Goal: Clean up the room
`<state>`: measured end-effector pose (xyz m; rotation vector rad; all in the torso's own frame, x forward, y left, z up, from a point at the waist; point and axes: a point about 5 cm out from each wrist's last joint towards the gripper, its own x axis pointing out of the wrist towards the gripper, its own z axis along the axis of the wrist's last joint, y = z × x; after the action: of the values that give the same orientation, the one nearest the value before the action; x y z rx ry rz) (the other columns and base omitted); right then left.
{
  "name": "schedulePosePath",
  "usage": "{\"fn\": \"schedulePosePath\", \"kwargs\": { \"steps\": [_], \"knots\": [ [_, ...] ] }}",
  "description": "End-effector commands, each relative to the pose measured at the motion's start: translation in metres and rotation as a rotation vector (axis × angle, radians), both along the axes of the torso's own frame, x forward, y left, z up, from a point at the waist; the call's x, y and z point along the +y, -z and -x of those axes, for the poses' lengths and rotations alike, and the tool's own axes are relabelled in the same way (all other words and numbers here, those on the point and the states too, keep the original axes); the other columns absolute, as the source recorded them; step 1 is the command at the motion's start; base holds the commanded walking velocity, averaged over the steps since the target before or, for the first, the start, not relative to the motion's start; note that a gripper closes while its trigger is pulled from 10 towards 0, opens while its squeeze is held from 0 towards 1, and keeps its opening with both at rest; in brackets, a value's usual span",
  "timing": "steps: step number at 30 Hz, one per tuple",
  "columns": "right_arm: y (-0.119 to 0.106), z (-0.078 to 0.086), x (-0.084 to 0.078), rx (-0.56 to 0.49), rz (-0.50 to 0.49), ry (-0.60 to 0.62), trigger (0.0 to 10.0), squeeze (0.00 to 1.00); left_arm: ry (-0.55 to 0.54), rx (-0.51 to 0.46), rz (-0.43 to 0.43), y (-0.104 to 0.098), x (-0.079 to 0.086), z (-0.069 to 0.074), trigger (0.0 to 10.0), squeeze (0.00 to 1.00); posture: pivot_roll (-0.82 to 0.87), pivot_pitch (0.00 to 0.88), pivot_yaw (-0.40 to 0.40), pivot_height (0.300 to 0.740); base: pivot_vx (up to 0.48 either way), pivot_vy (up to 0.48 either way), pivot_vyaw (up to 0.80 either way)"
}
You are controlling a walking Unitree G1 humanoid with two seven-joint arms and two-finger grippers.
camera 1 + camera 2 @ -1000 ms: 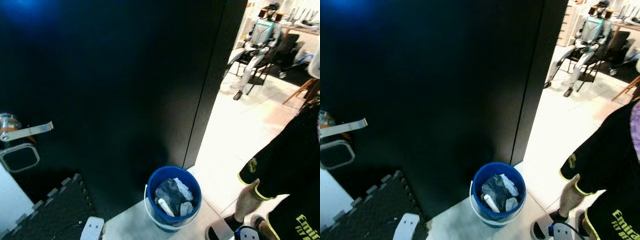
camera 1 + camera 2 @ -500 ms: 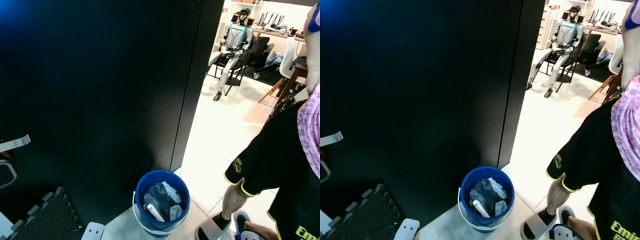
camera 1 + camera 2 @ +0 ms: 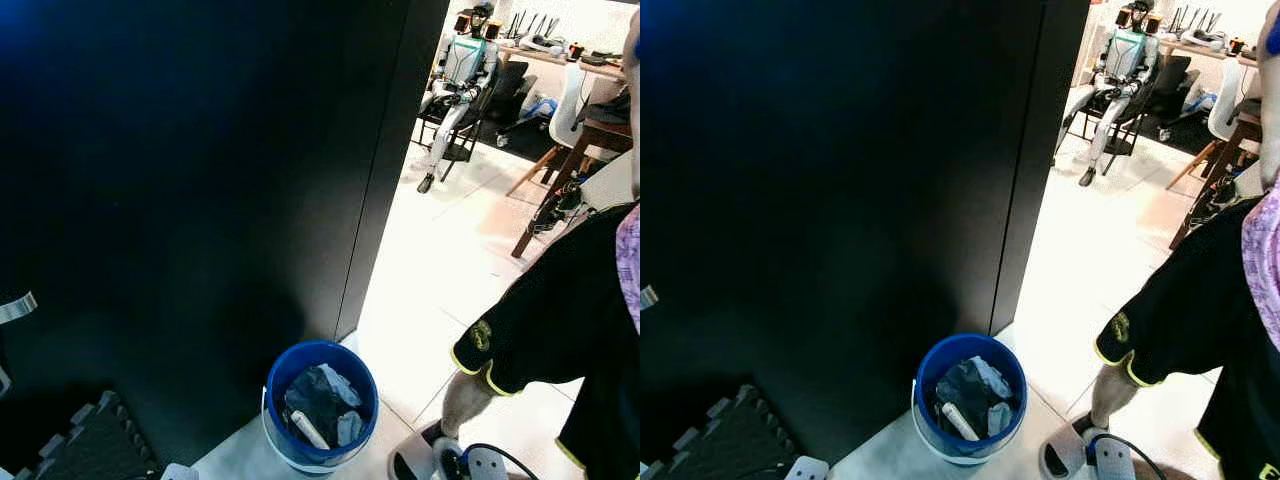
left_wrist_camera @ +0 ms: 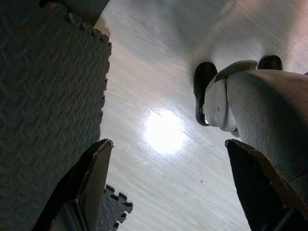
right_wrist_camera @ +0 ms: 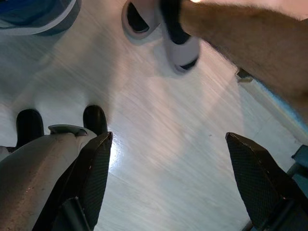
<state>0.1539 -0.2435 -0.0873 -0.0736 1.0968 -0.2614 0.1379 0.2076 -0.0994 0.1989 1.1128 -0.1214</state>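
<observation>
Left wrist view shows you the left gripper (image 4: pixel 166 185) spread wide over pale floor (image 4: pixel 159 91) beside a foam mat (image 4: pixel 43 96). The right gripper (image 5: pixel 168 185) gapes too, above floor near a person's foot (image 5: pixel 180 45). The blue bucket (image 3: pixel 320 405) of crumpled rubbish stands ahead against the black wall (image 3: pixel 200 200), well apart from both; its contents are hard to identify.

Robotics lab: seated humanoid robot (image 3: pixel 456 82) on chair, cluttered workbench (image 3: pixel 560 52) behind.
</observation>
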Motion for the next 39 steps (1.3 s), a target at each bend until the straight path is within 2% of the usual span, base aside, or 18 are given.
{"fn": "schedulePosePath", "kwargs": {
  "steps": [1, 4, 6, 9, 10, 15, 17, 22, 31, 39],
  "knots": [
    [0.002, 0.004, 0.001, 0.019, -0.003, -0.006, 10.0, 0.00, 0.015, 0.020, -0.013, 0.001, 0.005, 0.006, 10.0, 0.00, 0.06, 0.000, -0.081, 0.740, 0.000, 0.000, 0.00],
    [0.004, 0.008, 0.003, 0.029, -0.003, -0.011, 10.0, 0.00, 0.019, 0.027, -0.010, 0.003, 0.001, 0.009, 10.0, 0.00, 0.06, 0.000, -0.081, 0.740, 0.000, 0.000, 0.00],
    [0.007, 0.014, 0.006, 0.045, -0.004, -0.022, 10.0, 0.00, 0.027, 0.027, 0.000, 0.005, -0.011, 0.009, 10.0, 0.00, 0.06, 0.000, -0.081, 0.740, 0.000, 0.000, 0.00],
    [0.007, 0.015, 0.007, 0.047, -0.005, -0.024, 10.0, 0.00, 0.029, 0.025, 0.003, 0.005, -0.014, 0.008, 10.0, 0.00, 0.06, 0.000, -0.081, 0.740, 0.000, 0.000, 0.00],
    [0.008, 0.016, 0.009, 0.051, -0.006, -0.028, 10.0, 0.00, 0.035, 0.018, 0.011, 0.005, -0.024, 0.003, 10.0, 0.00, 0.06, 0.000, -0.081, 0.740, 0.000, 0.000, 0.00],
    [0.011, 0.016, 0.019, 0.056, -0.012, -0.047, 10.0, 0.00, 0.050, 0.006, 0.026, 0.004, -0.044, -0.005, 10.0, 0.00, 0.06, 0.000, -0.076, 0.740, 0.000, 0.000, 0.00],
    [0.011, 0.016, 0.020, 0.056, -0.013, -0.050, 10.0, 0.00, 0.051, 0.006, 0.027, 0.004, -0.046, -0.006, 10.0, 0.00, 0.06, 0.000, -0.076, 0.740, 0.000, 0.000, 0.00],
    [0.011, 0.014, 0.025, 0.055, -0.013, -0.056, 10.0, 0.00, 0.049, 0.008, 0.024, 0.003, -0.036, -0.005, 10.0, 0.00, 0.04, 0.000, -0.063, 0.740, 0.000, 0.000, 0.00],
    [0.010, 0.011, 0.026, 0.052, -0.006, -0.052, 10.0, 0.00, 0.075, 0.010, 0.027, 0.002, -0.043, -0.011, 10.0, 0.00, 0.01, 0.000, -0.044, 0.740, 0.000, 0.000, 0.00],
    [0.009, 0.009, 0.022, 0.060, 0.009, -0.055, 10.0, 0.00, 0.064, 0.014, 0.037, 0.005, -0.046, -0.004, 10.0, 0.00, -0.01, 0.000, -0.056, 0.740, 0.000, 0.000, 0.00]
  ]
}}
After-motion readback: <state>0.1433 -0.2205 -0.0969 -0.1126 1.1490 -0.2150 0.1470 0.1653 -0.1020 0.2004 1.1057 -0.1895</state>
